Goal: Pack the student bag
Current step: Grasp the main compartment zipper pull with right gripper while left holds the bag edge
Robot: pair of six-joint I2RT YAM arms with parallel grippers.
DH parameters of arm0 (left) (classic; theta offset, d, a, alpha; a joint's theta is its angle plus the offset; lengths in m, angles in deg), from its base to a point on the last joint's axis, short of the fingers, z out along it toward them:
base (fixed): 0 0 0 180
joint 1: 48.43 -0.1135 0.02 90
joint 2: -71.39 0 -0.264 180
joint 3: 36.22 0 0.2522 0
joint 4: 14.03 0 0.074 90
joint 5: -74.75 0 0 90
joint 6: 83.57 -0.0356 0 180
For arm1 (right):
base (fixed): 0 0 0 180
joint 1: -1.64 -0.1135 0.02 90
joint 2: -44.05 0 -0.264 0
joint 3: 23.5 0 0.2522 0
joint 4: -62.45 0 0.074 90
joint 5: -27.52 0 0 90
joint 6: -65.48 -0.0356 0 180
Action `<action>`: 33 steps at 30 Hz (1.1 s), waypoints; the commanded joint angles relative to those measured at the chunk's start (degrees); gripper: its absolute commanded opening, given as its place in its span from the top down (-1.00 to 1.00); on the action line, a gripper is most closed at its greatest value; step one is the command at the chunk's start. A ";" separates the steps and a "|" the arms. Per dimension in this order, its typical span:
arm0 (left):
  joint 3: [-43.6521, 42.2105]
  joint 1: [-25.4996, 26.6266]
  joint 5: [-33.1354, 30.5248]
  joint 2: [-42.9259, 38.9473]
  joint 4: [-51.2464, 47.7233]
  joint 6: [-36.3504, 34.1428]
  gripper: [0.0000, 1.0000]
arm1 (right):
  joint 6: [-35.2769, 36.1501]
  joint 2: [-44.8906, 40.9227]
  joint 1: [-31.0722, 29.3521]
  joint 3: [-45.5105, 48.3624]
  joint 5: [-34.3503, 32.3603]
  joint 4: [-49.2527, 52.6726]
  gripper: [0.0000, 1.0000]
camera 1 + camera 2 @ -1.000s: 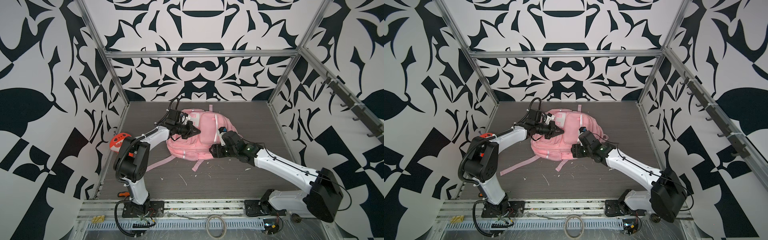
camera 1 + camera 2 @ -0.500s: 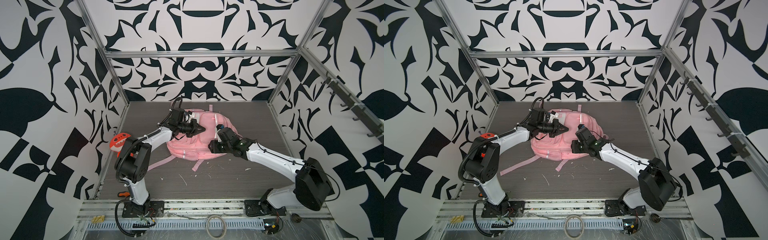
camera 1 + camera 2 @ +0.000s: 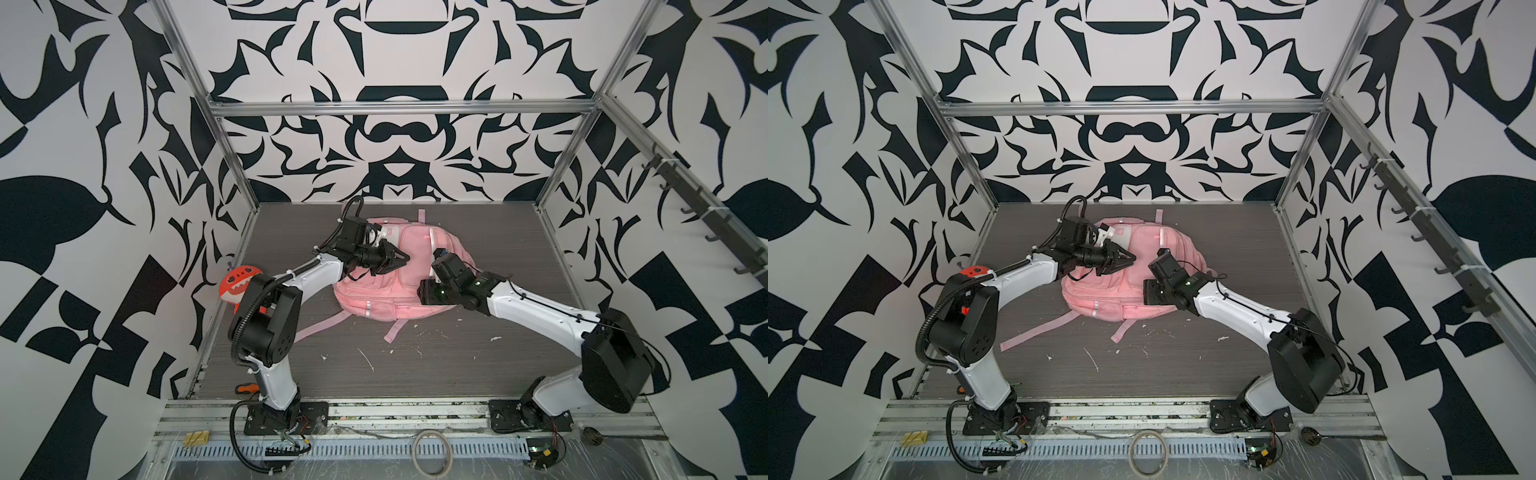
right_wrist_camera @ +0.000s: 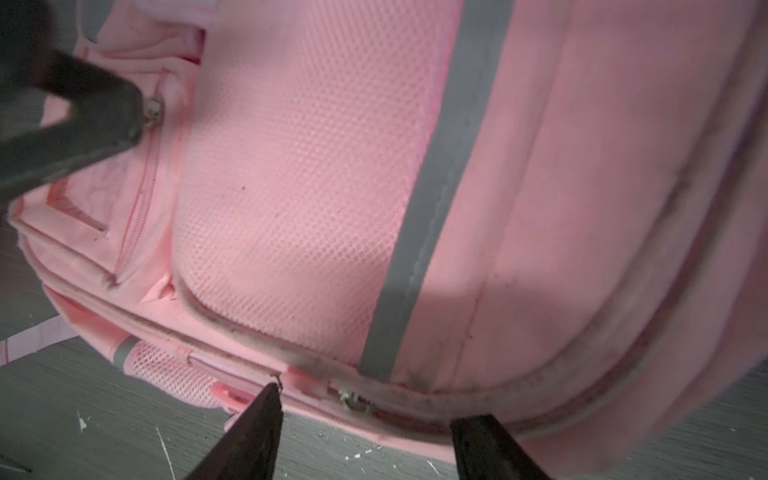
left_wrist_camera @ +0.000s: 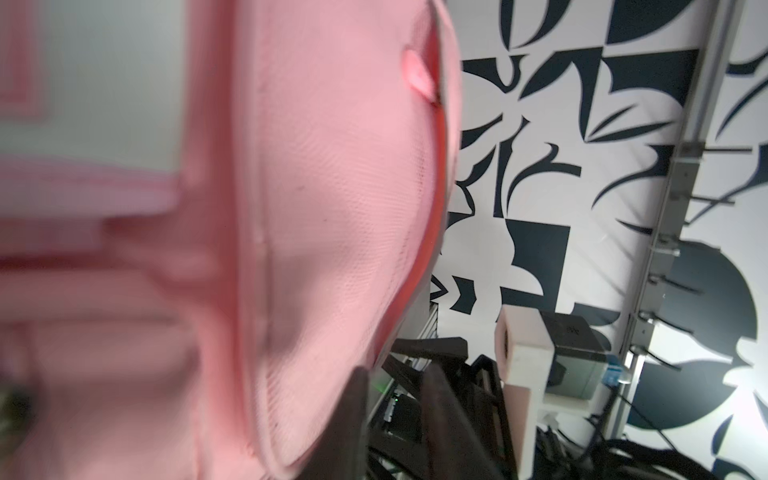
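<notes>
1. The student bag (image 3: 374,291) lies front up on the worktop (image 3: 457,357), and both arms reach over it. Its loose straps (image 3: 320,328) trail off the edge nearest my arm bases.
2. My left end effector (image 3: 405,259) sits over the bag's upper front, and its fingers stand slightly spread in the left wrist view. Its tip is over plain pink fabric. That view is blurred, so I cannot say whether it touches the fabric or just sits above it.
3. My right end effector (image 4: 365,403) is at the bag's near edge. Its jaws are wide apart and grip nothing, and a small zip slider (image 4: 353,399) lies between them.
4. My main worry is that either end effector closes on loose fabric instead of the metal. The tips are blunt next to these pulls, and the cloth bunches around them.
5. The bag is soft and nothing pins it down. A pull along a zip could drag or fold the whole bag instead of moving the slider.
6. The two end effectors work near each other over the bag, so a careless sweep could knock them together.
7. An orange plush toy (image 3: 237,284) sits well apart from the bag, beyond my left arm's elbow. I judge that a reach for it risks the arm brushing the bag or a strap.
</notes>
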 commanded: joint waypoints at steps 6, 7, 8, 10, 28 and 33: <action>4.71 -0.91 -6.90 1.61 -14.06 -9.77 -0.16 | -4.79 4.24 2.22 -2.82 -0.39 -3.65 -0.11; 5.79 -0.59 -6.99 2.59 -14.23 -10.02 -0.16 | -5.61 4.55 2.70 -2.07 0.11 -5.26 -0.07; 6.71 -0.33 -7.08 3.39 -14.51 -10.36 -0.15 | -5.99 4.87 2.99 -1.60 0.63 -6.56 -0.05; 9.36 0.60 -7.09 5.50 -15.89 -11.55 -0.14 | -6.18 5.89 3.40 -1.77 1.32 -8.12 -0.02; 8.81 4.47 -7.53 11.80 -12.76 -8.85 0.06 | -7.75 11.68 3.85 -2.77 -0.33 -11.14 0.51; 8.22 4.21 -8.26 11.36 -13.23 -9.12 0.21 | -5.76 9.78 3.89 -2.30 -1.45 -9.01 0.73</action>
